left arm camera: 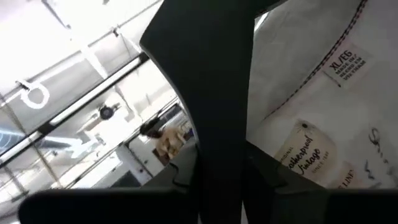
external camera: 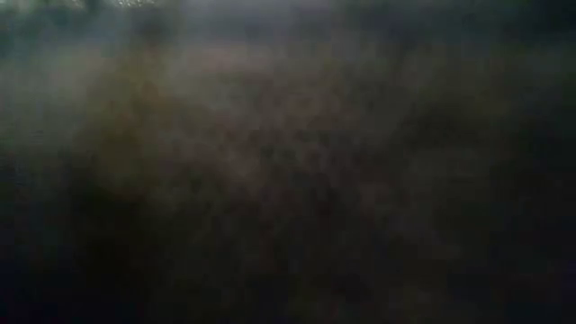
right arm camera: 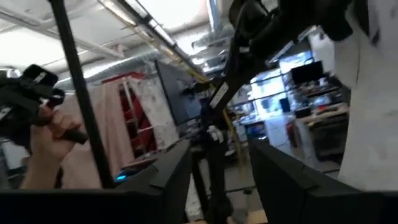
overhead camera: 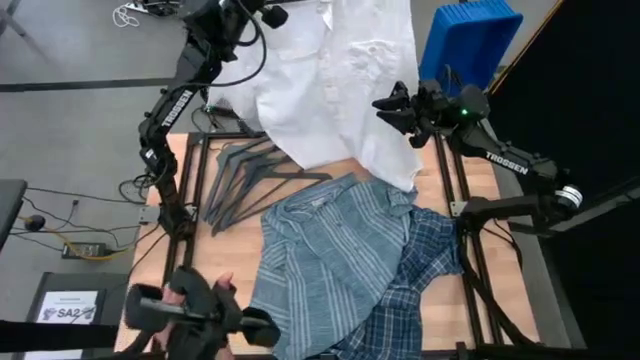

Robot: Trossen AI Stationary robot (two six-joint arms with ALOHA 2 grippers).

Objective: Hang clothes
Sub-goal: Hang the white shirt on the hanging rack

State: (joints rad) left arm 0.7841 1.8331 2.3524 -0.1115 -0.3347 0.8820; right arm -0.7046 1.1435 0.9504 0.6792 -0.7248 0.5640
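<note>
The white shirt point(overhead camera: 335, 85) is up in the air at the far side of the desk point(overhead camera: 470, 175). The left tool point(overhead camera: 262, 12) is up high at the shirt's top. In its wrist view a dark hanger part point(left arm camera: 211, 112) runs between its fingers, with the shirt's collar and tags point(left arm camera: 308, 152) right beside it. It looks clamped on that hanger part, but I cannot tell for sure. The right tool point(overhead camera: 385, 108) hangs just beside the white shirt's edge. Its fingers are apart and hold nothing.

I think the job is only begun. One shirt is being lifted, maybe onto a hanger. Two shirts are left: the striped blue-grey shirt point(overhead camera: 320, 255) lies flat in the middle of the desk, and the plaid shirt point(overhead camera: 425, 265) lies half under it, toward the right side. Spare grey hangers point(overhead camera: 250, 180) lie in a pile near the left side.

There is not much free room. The white shirt's bottom touches the striped one. The plaid shirt reaches close to the desk's right edge. A person's hand point(overhead camera: 200, 295) holds a controller at the near edge. The low view shows nothing but dark
</note>
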